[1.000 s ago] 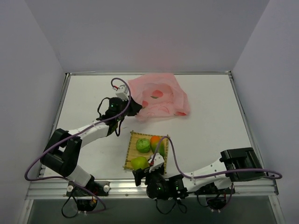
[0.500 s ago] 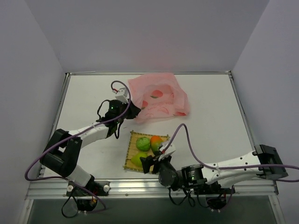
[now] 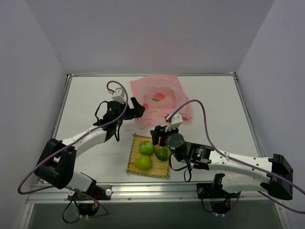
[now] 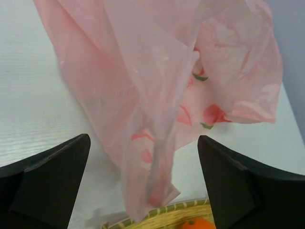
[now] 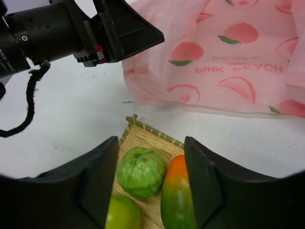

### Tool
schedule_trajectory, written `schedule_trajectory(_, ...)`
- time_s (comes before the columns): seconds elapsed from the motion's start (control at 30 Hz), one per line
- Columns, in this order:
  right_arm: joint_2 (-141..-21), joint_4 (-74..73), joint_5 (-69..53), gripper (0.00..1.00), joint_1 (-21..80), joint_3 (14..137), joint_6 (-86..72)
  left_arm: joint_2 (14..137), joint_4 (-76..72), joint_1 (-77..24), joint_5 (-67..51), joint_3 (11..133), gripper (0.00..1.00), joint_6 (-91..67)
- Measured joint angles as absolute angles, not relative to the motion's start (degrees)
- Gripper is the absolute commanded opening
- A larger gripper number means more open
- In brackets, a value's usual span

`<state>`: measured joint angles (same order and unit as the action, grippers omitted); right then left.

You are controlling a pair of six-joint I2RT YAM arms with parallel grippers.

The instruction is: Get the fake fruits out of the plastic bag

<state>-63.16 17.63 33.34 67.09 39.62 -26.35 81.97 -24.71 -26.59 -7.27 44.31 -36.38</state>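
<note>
Top external view gives us a white, faintly grained table with a metal rim, boxed in by plain pale walls. Just ahead of the left claw, whose fingers stand wide apart on nothing, slumps the thin, crinkled pink plastic bag. We read "PINK PEACH" among its red peach prints. The right claw hangs half open, empty. Just under it, on a slatted bamboo mat, sit the fake fruits: a bumpy round green fruit, a glossy mango and a yellow-green pear-like fruit.
</note>
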Motion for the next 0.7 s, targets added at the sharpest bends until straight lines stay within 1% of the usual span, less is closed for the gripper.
schedule_trajectory(0.03, -63.1, 17.5, 32.9, 0.67, 67.1, 39.9, -25.4, 81.4, -23.7, -26.6, -6.9, 44.3, 0.94, -36.7)
schedule_trajectory(0.07, -62.9, 17.3, 32.6, 0.84, 67.1, 40.3, -24.9, 80.5, -22.4, -26.6, -6.3, 44.3, 0.94, -36.8)
schedule_trajectory(0.13, -61.8, 16.6, 32.4, 0.97, 67.1, 40.8, -23.7, 77.6, -19.8, -26.6, -5.2, 44.3, 0.94, -36.8)
schedule_trajectory(0.17, -60.8, 15.9, 32.4, 1.0, 67.1, 41.1, -23.3, 75.5, -18.2, -26.6, -4.6, 44.3, 0.94, -36.8)
schedule_trajectory(0.4, -48.6, 9.8, 37.2, 1.0, 67.1, 42.5, -22.3, 53.5, -6.0, -26.6, -1.7, 45.1, 0.94, -36.2)
schedule_trajectory(0.57, -37.2, 6.0, 41.9, 1.0, 67.1, 42.5, -22.5, 39.7, 9.3, -26.6, -1.2, 50.2, 0.94, -32.2)
schedule_trajectory(0.7, -29.4, 3.4, 46.9, 1.0, 67.1, 41.6, -23.5, 31.6, 22.2, -26.6, 0.9, 53.1, 0.94, -28.0)
